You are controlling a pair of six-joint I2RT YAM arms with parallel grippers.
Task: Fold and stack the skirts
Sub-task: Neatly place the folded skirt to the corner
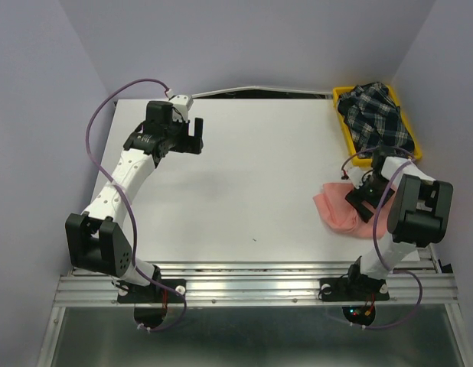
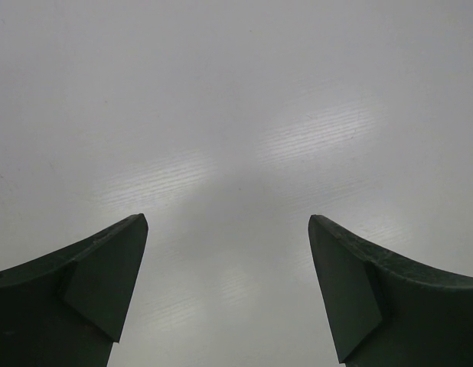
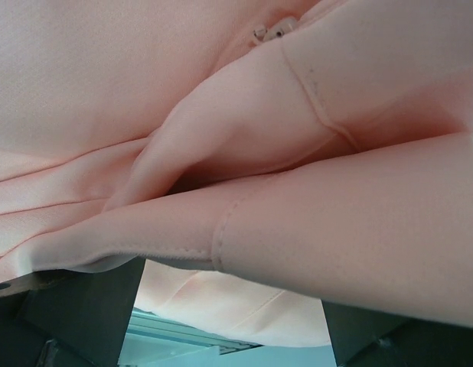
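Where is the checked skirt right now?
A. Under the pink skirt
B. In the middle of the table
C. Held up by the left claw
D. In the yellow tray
D: the checked skirt lies heaped in the yellow tray at the far right corner of the table.
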